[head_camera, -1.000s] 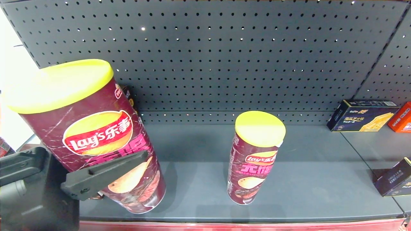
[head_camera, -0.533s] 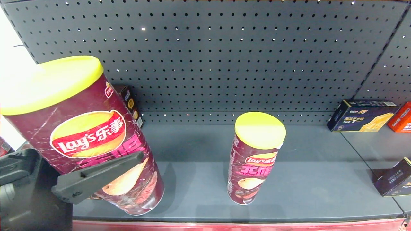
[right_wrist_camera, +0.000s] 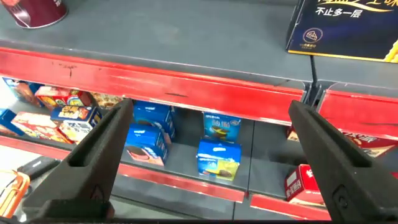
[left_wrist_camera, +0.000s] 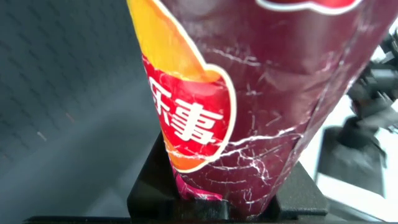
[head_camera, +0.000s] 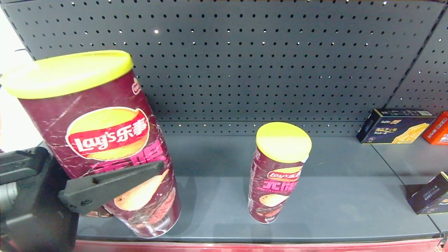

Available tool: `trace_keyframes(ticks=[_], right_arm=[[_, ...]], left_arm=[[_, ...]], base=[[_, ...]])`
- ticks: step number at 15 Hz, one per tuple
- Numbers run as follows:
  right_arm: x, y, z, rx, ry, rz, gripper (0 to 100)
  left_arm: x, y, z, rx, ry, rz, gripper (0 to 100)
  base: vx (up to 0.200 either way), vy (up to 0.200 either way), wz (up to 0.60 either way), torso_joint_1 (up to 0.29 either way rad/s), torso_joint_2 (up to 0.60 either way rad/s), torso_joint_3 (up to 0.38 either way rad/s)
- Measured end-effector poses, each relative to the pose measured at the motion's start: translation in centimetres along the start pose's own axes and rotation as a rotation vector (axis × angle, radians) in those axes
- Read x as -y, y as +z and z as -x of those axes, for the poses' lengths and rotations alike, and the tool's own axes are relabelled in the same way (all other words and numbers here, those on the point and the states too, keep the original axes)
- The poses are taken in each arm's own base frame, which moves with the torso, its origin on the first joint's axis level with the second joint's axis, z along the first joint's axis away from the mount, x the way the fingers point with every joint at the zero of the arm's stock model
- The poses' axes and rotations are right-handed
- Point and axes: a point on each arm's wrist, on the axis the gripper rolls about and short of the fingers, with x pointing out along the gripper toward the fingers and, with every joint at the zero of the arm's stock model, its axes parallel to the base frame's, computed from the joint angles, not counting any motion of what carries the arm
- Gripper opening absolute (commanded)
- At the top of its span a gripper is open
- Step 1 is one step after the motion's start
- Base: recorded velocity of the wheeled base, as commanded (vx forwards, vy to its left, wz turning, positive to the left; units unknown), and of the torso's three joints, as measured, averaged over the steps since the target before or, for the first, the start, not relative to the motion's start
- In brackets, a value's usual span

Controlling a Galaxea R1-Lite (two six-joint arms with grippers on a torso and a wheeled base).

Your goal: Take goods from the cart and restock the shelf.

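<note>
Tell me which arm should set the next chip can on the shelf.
Left. The left tool is shut on a chip can, tilted over the shelf front; the right tool is open and empty.

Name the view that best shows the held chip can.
Head view: the chip can shows whole, lid to base, in the left gripper. Left wrist: a close patch of its side. Right wrist: lower shelves instead.

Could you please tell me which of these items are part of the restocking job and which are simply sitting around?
Job: held chip can in the left gripper; standing chip can; shelf.
Lying about: dark blue box; orange box; dark box at the right edge; blue boxes one level down.
</note>
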Motion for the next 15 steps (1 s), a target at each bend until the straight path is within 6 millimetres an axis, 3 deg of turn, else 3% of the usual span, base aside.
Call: trace_keyframes(ticks=[4,9,15], right_arm=[[0.0,0.0,0.0,0.000,0.000,0.000,100],[0.0,0.0,0.0,-0.001,0.000,0.000,100],[0.0,0.0,0.0,-0.002,0.000,0.000,100]], left_arm=[[-0.6,2.0,-1.0,-0.022,0.001,0.002,0],[-2.0,2.3,-3.2,-0.026,-0.006,-0.005,0],[-5.2,1.9,-8.4,-0.045,-0.066,0.005,0]], base=[[0.000,0.000,0.00,0.000,0.00,0.000],[0.000,0.000,0.00,0.000,0.00,0.000],[0.000,0.000,0.00,0.000,0.00,0.000]])
